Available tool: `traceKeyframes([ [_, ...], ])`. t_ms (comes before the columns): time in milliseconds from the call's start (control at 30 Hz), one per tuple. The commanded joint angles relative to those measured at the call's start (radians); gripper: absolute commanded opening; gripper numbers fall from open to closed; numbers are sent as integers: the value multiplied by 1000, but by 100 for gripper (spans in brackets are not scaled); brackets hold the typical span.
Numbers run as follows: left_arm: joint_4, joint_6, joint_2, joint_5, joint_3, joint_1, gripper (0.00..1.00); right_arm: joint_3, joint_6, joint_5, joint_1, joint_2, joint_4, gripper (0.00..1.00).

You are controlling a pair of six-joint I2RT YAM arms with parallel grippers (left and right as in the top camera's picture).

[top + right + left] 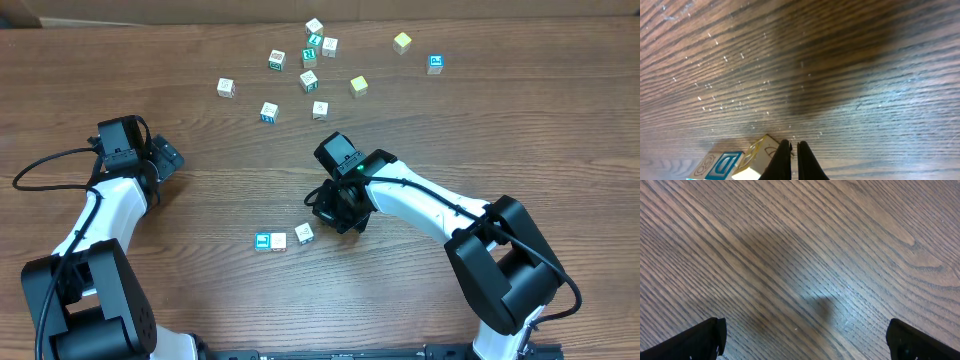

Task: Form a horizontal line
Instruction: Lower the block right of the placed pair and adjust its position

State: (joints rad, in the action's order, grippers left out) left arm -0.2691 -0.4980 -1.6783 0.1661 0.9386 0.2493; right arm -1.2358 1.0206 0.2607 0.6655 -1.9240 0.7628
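The horizontal line (271, 241) lies low on the wooden bench (200, 200), near the middle and toward the front edge. It is a short line. A blue-faced cube (263, 241) sits at its left end. A whitish cube (279, 241) touches it on the right. A third cube (304, 232) is just beside these two. It sits a bit farther back and is turned at a slant. There is a small gap, so it is not in the row yet.

The right tool (330, 212) is close to that slanted cube, on its right side. In the right wrist view, the two fingers (785, 155) of this tool (794, 147) are almost pressed together. Only a thin slit shows between them, and nothing is in it. The third cube (757, 152) looks pale cream here and lies right by the fingertips. It is not clear if it touches them.

The left tool (165, 155) is over on the left side of the bench, well apart from the line. In the left wrist view its fingers (705, 340) stand wide apart. This tool (805, 337) holds nothing, and only wood shows between the fingers.

Many loose cubes (309, 80) are scattered at the far side of the bench. Most are white, some have blue or green faces, and two are yellowish.
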Motion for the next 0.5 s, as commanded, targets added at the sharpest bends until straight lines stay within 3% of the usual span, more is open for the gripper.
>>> traceKeyframes([
  [0, 1, 3, 5, 13, 13, -2, 100, 8, 5, -43, -5, -8, -2, 4],
  [467, 1, 3, 5, 13, 13, -2, 100, 8, 5, 3, -5, -8, -6, 4],
])
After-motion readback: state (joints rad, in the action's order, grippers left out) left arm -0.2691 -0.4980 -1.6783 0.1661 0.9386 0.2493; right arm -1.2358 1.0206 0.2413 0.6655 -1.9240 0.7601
